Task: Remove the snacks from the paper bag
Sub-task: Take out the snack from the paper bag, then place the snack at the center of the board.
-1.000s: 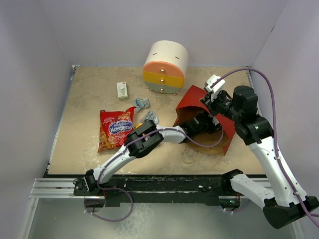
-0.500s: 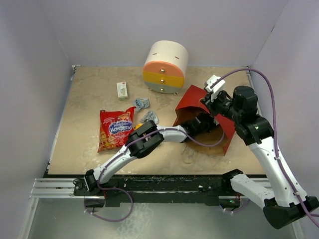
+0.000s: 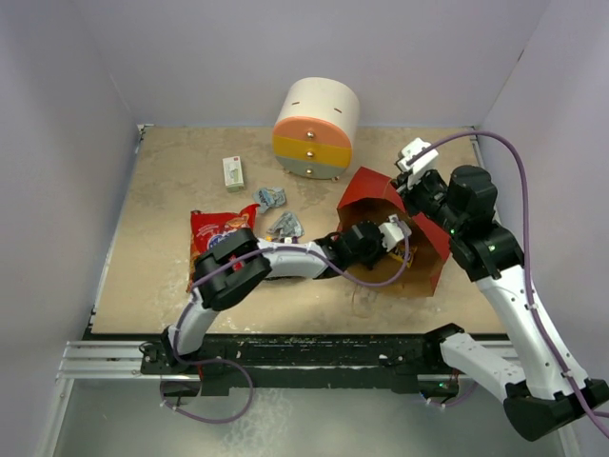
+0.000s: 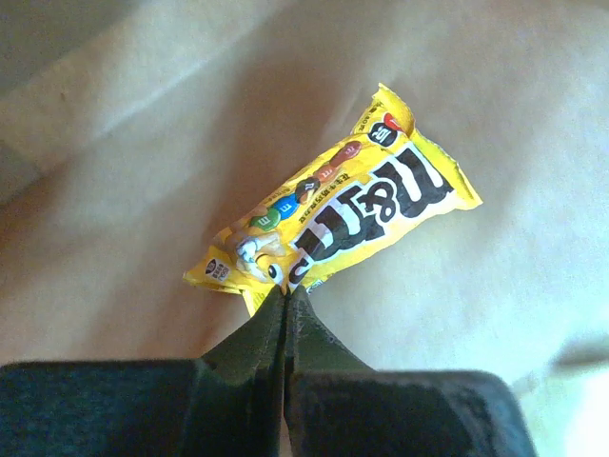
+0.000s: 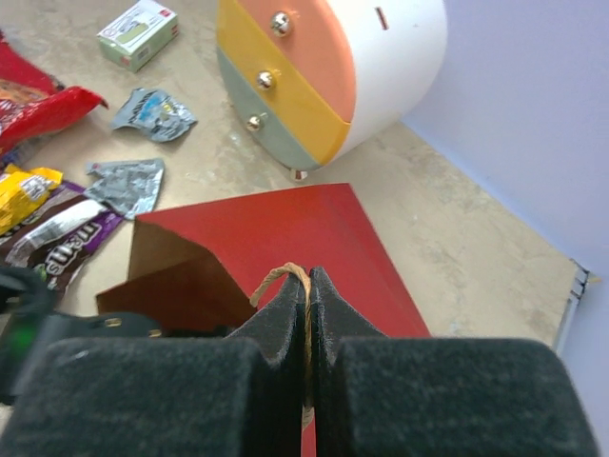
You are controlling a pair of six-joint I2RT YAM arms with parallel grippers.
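Note:
The paper bag (image 3: pixel 395 252) lies on its side, red outside (image 5: pixel 285 224), brown inside, with its mouth towards the left. My left arm (image 3: pixel 285 259) reaches into it. In the left wrist view my left gripper (image 4: pixel 286 293) is shut on the edge of a yellow candy packet (image 4: pixel 333 219), against the bag's brown inner wall. My right gripper (image 5: pixel 307 278) is shut on the bag's twisted paper handle (image 5: pixel 281 276), holding the top up. Outside the bag lie the red chip bag (image 3: pixel 217 236), two silver wrappers (image 5: pixel 152 112) (image 5: pixel 127 183), a yellow wrapper (image 5: pixel 24 190) and a brown one (image 5: pixel 62 238).
The round white, orange and yellow drawer unit (image 3: pixel 317 129) stands just behind the bag. A small white-green box (image 3: pixel 233 172) lies at the back left. Purple walls close off the table on three sides.
My left gripper has shut on the yellow packet inside the bag. The left elbow has swung left, over the chip bag. The right arm has barely shifted and still holds the handle.

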